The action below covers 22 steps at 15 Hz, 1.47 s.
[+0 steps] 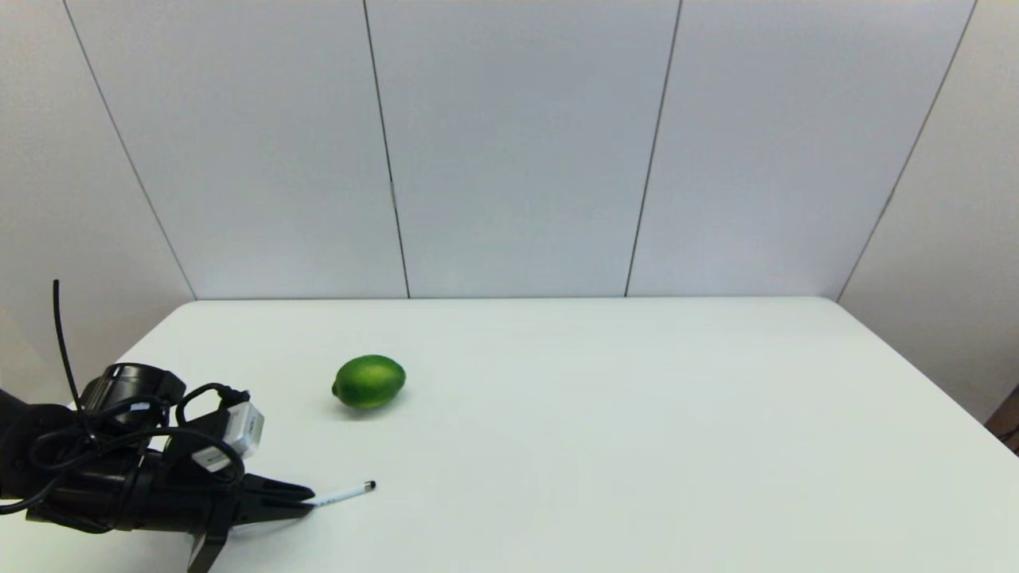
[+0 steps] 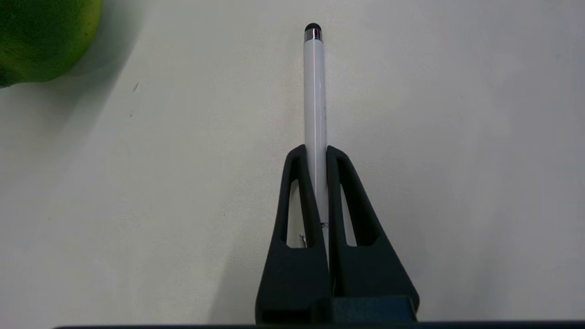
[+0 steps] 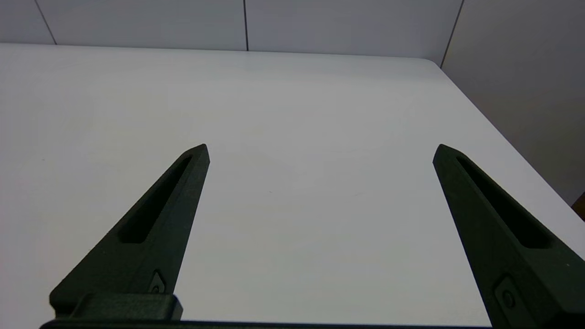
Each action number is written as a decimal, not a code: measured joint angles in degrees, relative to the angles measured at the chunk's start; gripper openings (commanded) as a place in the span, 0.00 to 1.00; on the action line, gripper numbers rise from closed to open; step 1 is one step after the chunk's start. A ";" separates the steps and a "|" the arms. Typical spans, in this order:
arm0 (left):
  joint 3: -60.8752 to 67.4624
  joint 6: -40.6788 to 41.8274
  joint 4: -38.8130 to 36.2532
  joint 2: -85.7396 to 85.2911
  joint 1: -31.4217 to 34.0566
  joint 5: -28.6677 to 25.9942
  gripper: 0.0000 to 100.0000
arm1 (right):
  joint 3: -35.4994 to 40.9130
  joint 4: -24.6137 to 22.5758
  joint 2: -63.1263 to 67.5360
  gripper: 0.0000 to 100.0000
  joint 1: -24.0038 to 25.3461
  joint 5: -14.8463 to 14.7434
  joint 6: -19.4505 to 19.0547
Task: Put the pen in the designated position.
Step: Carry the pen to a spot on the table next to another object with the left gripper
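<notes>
1. The left gripper (image 1: 306,500) sits in the lower left of the head view, low over the white table (image 1: 637,446), with its black fingers pointing toward the frame's right.
2. Its two fingers are closed tight on the pen (image 1: 344,494), one on each side of the barrel, as the left wrist view shows at (image 2: 316,153).
3. The pen is thin and white; its free end, with a small black tip and a silver ring, sticks out past the fingertips toward the right of the head view and tilts slightly upward in the frame.
4. In the left wrist view the pen (image 2: 315,91) runs straight up the middle of the frame, and its tip stops short of the top edge.
5. Whether the pen touches the table or hangs just above it cannot be told.
6. A green lime (image 1: 368,382) lies on the table directly above the pen tip in the head view, apart from it; a part of it fills the upper left corner of the left wrist view (image 2: 43,39).
7. The right gripper (image 3: 320,151) is out of the head view; its own wrist view shows its fingers spread wide apart over bare tabletop, gripping nothing.
8. Pale wall panels (image 1: 517,143) stand behind the table's far edge.
</notes>
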 measured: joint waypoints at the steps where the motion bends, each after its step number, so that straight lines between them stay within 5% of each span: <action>1: 0.00 -0.11 0.02 -0.13 0.00 0.00 0.00 | 0.00 0.00 0.00 1.00 0.00 -0.02 0.00; 10: -3.71 -3.82 3.46 -4.69 -0.09 -0.06 0.00 | 0.00 0.00 0.00 1.00 0.00 -0.02 -0.02; 22: -25.12 -15.42 4.12 -8.35 -3.19 0.66 0.00 | 0.00 0.00 0.00 1.00 0.00 0.00 -0.02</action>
